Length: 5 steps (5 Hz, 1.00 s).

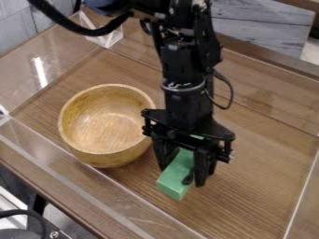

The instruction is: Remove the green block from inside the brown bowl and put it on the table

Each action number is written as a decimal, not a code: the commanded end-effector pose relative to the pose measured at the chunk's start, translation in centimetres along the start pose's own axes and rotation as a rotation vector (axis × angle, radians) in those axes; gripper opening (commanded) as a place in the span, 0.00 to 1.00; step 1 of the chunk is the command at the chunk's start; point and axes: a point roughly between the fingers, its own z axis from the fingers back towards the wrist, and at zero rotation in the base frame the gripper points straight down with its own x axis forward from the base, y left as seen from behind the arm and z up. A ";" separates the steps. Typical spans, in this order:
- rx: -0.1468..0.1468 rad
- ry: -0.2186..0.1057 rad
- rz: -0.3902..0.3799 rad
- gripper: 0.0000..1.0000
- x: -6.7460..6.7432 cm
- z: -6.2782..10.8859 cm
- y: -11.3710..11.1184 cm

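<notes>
1 green block (176, 180), 1 brown bowl (107, 124), 1 table (262, 103), 1 gripper (187, 175)

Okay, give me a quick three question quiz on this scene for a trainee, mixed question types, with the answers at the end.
1. True or false: the green block lies inside the brown bowl.
2. Multiple choice: the pincer is A) wide open above the bowl, B) shut on the green block, C) out of view.
3. Short answer: on which side of the bowl, as the camera sees it, is the block?

Key:
1. False; the bowl looks empty, and the block is outside it, low over the table.
2. B.
3. To its right, near the front edge.
</notes>
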 end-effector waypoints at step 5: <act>-0.027 -0.056 0.005 0.00 1.8 0.8 0.1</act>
